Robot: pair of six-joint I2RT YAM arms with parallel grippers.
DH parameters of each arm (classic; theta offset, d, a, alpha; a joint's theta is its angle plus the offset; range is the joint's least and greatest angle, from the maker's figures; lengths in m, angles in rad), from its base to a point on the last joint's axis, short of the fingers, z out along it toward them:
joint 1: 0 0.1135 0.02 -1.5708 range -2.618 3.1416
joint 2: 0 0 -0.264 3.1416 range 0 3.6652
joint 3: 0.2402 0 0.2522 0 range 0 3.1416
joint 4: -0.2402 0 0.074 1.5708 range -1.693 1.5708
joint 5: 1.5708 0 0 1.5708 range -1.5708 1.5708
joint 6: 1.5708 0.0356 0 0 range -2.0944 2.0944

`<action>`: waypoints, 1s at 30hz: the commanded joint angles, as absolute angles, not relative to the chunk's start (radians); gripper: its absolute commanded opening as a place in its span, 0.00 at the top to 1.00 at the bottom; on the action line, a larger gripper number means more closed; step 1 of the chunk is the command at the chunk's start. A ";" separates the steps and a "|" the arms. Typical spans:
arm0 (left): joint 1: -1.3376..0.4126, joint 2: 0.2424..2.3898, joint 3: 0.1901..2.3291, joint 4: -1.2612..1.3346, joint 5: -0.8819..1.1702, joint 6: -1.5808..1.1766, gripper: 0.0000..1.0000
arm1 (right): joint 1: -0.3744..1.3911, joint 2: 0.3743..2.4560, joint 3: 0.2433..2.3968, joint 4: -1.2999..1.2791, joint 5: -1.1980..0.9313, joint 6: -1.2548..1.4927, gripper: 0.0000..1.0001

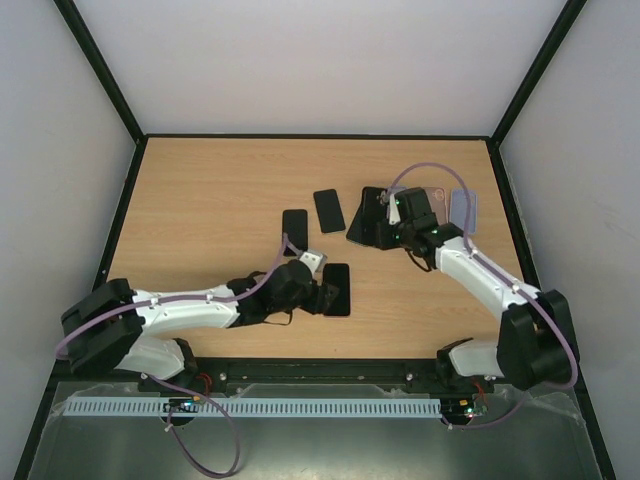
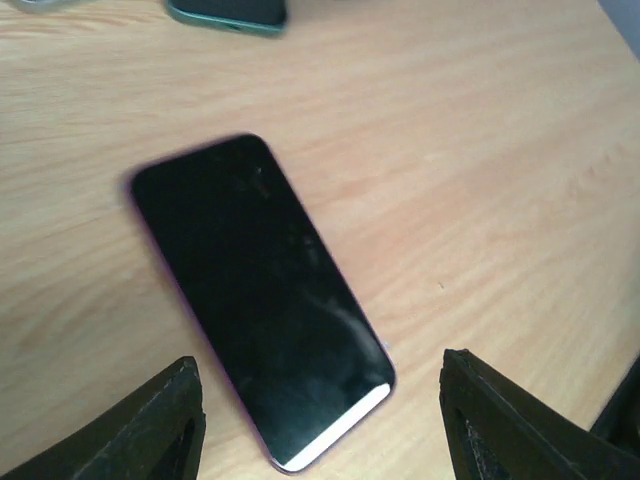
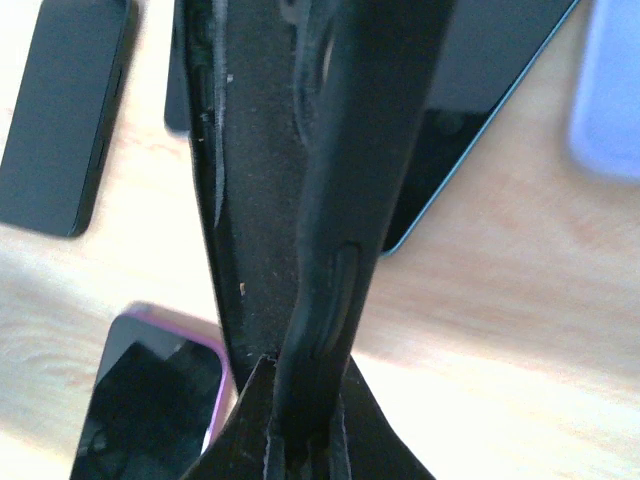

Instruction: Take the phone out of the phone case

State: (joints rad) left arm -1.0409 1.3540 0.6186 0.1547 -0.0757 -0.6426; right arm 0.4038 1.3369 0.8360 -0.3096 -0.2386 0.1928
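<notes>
Left wrist view: the left gripper [image 2: 318,400] stands open, its fingers either side of a purple-edged phone [image 2: 260,300] without touching it. The phone lies flat on the wooden table [image 2: 500,150], with bare wood to its right. Farther off, the right gripper [image 3: 300,430] is pinched shut on the edge of a black case [image 3: 270,150], with a dark phone [image 3: 70,110] near it.

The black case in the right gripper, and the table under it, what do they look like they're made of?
The black case is likely soft rubber or silicone with a matte finish. It bends where the right gripper pinches it, and its button bumps look moulded in. The table shows light wood grain with a faint sheen. I cannot tell whether it is solid wood or printed laminate.
</notes>
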 commanded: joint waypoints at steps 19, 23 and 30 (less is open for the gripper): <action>-1.241 1.681 0.823 -0.045 -0.171 -0.639 0.59 | -0.063 1.372 0.963 -0.925 -0.298 -0.464 0.98; -1.183 1.689 0.826 -0.006 -0.168 -0.615 0.57 | -0.122 1.450 0.974 -0.910 -0.335 -0.487 0.98; -1.139 1.647 0.828 0.048 -0.123 -0.589 0.51 | -0.160 1.578 0.966 -0.900 -0.362 -0.516 0.91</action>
State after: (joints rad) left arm -1.1427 1.6791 0.8051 0.0170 -0.1394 -0.6147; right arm -0.1516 1.5242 0.9771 -0.8631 -0.3344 -0.4778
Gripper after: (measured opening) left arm 0.476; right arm 0.062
